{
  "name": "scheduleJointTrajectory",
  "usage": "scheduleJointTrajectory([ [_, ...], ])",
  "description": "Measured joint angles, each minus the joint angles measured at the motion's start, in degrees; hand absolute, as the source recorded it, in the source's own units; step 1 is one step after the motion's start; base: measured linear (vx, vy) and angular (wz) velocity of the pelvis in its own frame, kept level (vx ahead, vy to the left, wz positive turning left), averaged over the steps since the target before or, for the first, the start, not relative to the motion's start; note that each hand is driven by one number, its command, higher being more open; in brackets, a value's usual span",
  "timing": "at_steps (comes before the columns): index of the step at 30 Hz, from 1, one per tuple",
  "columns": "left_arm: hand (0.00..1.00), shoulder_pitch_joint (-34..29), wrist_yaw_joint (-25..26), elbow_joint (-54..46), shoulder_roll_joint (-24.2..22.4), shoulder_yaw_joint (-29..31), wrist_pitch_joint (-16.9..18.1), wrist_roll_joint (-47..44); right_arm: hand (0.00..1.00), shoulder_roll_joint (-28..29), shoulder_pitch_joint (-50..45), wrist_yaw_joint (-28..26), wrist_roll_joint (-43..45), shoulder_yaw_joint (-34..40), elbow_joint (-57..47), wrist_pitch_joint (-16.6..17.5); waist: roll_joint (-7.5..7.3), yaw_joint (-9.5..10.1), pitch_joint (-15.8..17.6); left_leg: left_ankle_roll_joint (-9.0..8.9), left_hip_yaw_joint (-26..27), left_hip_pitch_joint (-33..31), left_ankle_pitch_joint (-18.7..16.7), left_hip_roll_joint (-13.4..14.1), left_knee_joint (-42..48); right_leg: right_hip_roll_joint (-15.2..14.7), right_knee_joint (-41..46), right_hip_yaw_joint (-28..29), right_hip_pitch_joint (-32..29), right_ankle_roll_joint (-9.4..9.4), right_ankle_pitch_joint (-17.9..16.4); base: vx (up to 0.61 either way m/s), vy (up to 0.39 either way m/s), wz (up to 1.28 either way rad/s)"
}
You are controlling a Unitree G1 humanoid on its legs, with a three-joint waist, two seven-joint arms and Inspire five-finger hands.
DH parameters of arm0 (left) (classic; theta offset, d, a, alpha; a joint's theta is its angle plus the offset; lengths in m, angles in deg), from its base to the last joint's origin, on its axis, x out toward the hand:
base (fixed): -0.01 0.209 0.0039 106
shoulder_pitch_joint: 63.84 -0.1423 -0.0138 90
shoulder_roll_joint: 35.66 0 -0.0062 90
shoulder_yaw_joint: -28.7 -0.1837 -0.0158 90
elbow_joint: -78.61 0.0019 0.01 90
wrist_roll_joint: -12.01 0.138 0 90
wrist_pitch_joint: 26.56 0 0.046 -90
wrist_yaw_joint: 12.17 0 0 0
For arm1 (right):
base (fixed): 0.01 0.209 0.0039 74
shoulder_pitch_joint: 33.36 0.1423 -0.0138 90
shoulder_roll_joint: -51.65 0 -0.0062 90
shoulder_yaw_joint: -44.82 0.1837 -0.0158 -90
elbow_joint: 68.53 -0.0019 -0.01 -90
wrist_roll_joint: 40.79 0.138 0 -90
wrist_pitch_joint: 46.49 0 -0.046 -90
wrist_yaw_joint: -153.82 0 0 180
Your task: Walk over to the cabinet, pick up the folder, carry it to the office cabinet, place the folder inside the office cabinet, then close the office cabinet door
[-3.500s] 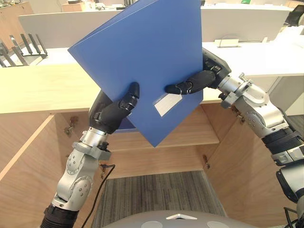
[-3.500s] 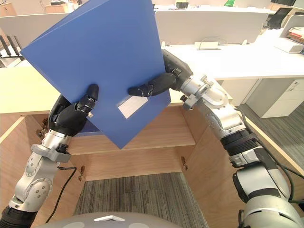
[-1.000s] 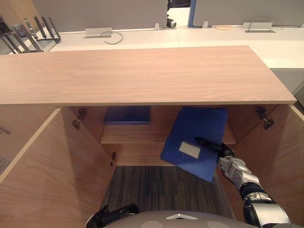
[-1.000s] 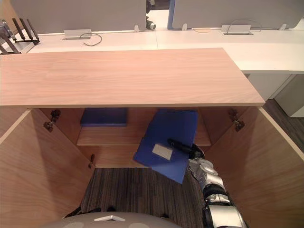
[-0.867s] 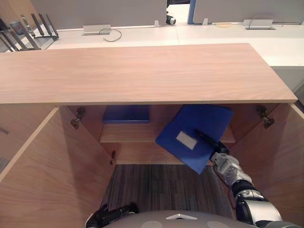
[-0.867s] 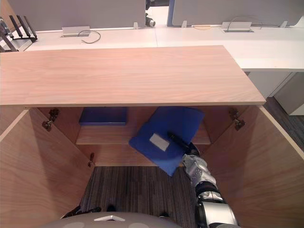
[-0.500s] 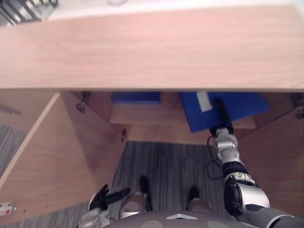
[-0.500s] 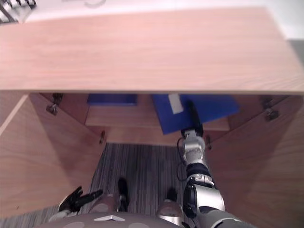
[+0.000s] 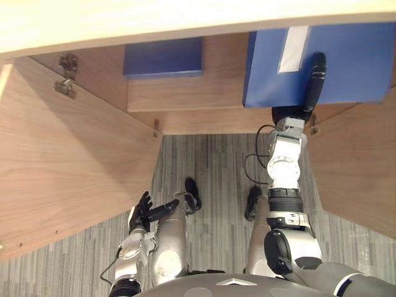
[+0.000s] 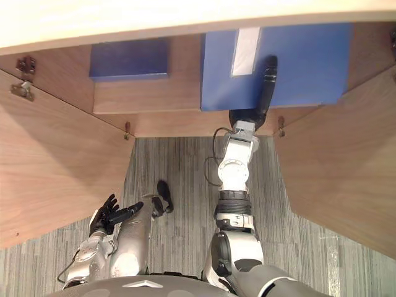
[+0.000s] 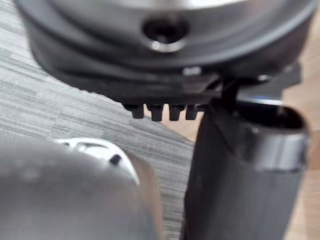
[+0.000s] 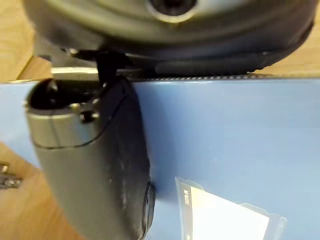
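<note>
**A:** What stage of the task is shown here?

**B:** Placement, and by the look of it nearly complete. The folder (image 9: 352,62) is held slightly tilted above the shelf (image 9: 185,93) at the cabinet's opening. Its near edge overhangs the shelf front, toward the right hand (image 9: 315,77). What remains is to set the folder down further in, let go, draw the arm out and close up. The left door (image 9: 68,167) and the right door (image 9: 352,167) stand open on either side of that arm.

**A:** What is the right hand doing?

**B:** It is grasping the folder. The thumb lies pressed along the cover, just beside the white label (image 9: 294,49), and the folder's edge runs into the palm. The fingers beneath the cover are hidden.

**A:** And the other hand?

**B:** The left hand (image 9: 145,213) hangs low, well apart from the shelf. Its fingers are relaxed and it holds nothing. A second folder (image 9: 163,57) lies on the shelf, off to the left of the working hand and untouched.
</note>
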Motion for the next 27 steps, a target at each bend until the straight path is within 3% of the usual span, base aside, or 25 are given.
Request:
scheduleJointTrajectory([
  [5, 1.00, 1.4, 0.4, -1.6, -0.2, -0.3, 0.9, 0.0, 0.00, -0.8, 1.6, 1.6, -0.2, -1.2, -2.3, 2.6, -0.14, 0.05, 0.1, -0.07, -0.9, -7.3, -1.7, 1.9, 6.8, 0.3, 5.8, 1.1, -7.1, -0.41, -1.6, -0.04, -0.030, -0.04],
  [11, 1.00, 3.0, 1.6, -3.2, -0.3, -0.2, 1.5, 0.0, 0.00, -2.9, 6.4, 6.0, -1.7, -2.4, -1.9, 2.3, -0.51, 0.30, 0.3, 0.11, -1.8, -12.7, -3.1, 2.1, 11.5, -0.5, 10.6, 1.9, -12.3, -0.33, -3.1, -0.05, -0.019, 0.06],
  [15, 1.00, 3.0, 2.0, -3.3, -0.1, 0.3, 2.4, -0.2, 0.00, -8.9, 20.5, 7.1, -2.3, -1.8, 8.8, 2.1, -0.50, 0.52, 0.3, 0.31, -2.1, -14.4, -3.3, 2.1, 12.8, -0.8, 11.5, 2.0, -13.6, -0.29, -3.1, -0.06, -0.011, 0.04],
  [19, 1.00, 3.9, 2.3, -3.3, -0.6, 0.7, 2.8, -2.5, 0.00, -14.2, 35.7, 7.6, -2.1, 5.3, 23.0, -0.8, -0.38, 2.08, 0.1, 0.69, -2.9, -16.5, -2.8, 2.0, 13.3, -0.9, 11.9, 1.4, -15.1, -0.35, -3.0, -0.07, -0.028, 0.08],
  [24, 1.00, 4.8, 2.7, -3.0, -2.2, 2.6, 3.4, -4.3, 0.00, -18.1, 41.7, 8.4, 0.6, 11.4, 31.5, -4.1, -0.23, 3.58, -0.2, 0.83, -4.2, -18.4, -2.5, 1.7, 13.7, -1.6, 12.5, -0.1, -15.7, -0.78, -3.3, -0.01, -0.023, 0.12],
  [27, 1.00, 4.9, 2.8, -2.9, -3.5, 4.8, 3.3, -4.6, 0.00, -19.0, 43.7, 9.8, 5.6, 13.1, 34.4, -3.5, -0.19, 3.97, -0.2, 0.81, -4.7, -18.4, -2.1, 0.7, 13.5, -2.6, 13.4, -0.5, -15.7, -1.25, -3.9, -0.01, -0.028, 0.17],
])
